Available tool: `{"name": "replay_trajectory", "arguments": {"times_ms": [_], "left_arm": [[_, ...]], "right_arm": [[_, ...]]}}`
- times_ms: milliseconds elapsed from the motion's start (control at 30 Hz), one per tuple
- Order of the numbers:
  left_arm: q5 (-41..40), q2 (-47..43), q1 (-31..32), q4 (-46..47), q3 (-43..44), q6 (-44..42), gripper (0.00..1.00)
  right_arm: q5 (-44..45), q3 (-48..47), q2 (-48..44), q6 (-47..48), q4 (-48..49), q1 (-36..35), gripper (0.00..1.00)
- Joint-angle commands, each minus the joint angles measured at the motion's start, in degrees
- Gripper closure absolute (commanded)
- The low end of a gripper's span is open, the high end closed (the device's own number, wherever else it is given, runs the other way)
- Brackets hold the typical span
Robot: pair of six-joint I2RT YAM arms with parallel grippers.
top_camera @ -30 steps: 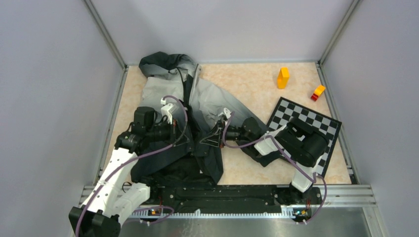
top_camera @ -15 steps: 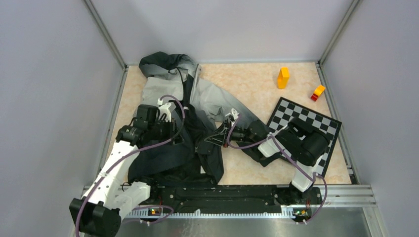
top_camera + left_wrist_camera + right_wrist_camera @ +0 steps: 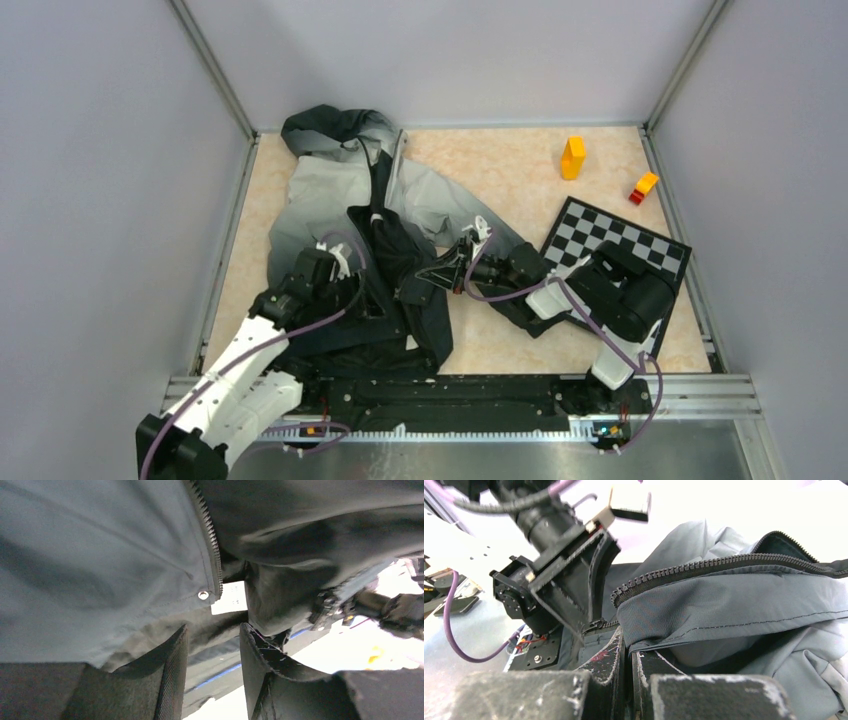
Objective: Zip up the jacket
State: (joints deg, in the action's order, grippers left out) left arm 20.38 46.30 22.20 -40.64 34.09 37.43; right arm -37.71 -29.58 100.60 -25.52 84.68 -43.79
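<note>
On the desk (image 3: 520, 170) the jacket (image 3: 330, 200) is laid open. Its zipper edge is pinched by the right claw (image 3: 628, 647), seemingly for tension, beside the parted left claw (image 3: 212, 631).
</note>
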Motion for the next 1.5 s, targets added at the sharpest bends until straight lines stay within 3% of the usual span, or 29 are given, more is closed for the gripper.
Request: {"name": "replay_trajectory", "arguments": {"times_ms": [0, 200, 400, 467, 533, 600, 800, 1133, 1333, 1467], "left_arm": [[0.28, -4.97, 0.74, 11.36, -7.82, 16.97, 0.51], [1.04, -0.42, 2.37, 19.45, -10.34, 17.57, 0.45], [-4.98, 1.61, 6.73, 24.45, -11.31, 18.93, 0.37], [-7.4, 3.58, 7.84, 23.6, -11.15, 21.5, 0.39], [-10.82, 6.42, 8.56, 20.19, -10.55, 25.19, 0.49], [-12.78, 9.43, 9.38, 19.27, -10.11, 26.93, 0.52], [-18.98, 17.62, 13.36, 17.0, -7.06, 30.58, 0.46], [-28.31, 31.84, 18.92, 9.01, -2.07, 37.49, 0.45], [-31.02, 36.52, 19.11, 6.63, -1.06, 37.54, 0.54], [-34.47, 34.95, 19.09, 5.34, -0.72, 34.96, 0.67]], "right_arm": [[1.87, 0.1, -2.52, 1.3, 2.63, 0.55, 1.0], [2.2, 0.12, -2.31, 0.37, 3.28, 0.58, 1.0], [2.54, 0.11, -2.35, 0.08, 3.11, 0.54, 1.0], [2.56, 0.14, -2.41, -0.04, 3.09, 0.55, 1.0], [2.56, 0.13, -2.37, -0.34, 3.29, 0.55, 1.0], [2.52, 0.12, -2.29, -0.66, 3.59, 0.55, 1.0], [2.3, -0.04, -1.98, -1.54, 4.15, 0.55, 1.0], [2.07, -0.47, -1.73, -2.73, 3.94, 0.55, 1.0], [1.84, -0.72, -1.51, -3.28, 3.78, 0.55, 1.0], [1.68, -0.76, -1.39, -3.92, 4.05, 0.56, 1.0]]}}
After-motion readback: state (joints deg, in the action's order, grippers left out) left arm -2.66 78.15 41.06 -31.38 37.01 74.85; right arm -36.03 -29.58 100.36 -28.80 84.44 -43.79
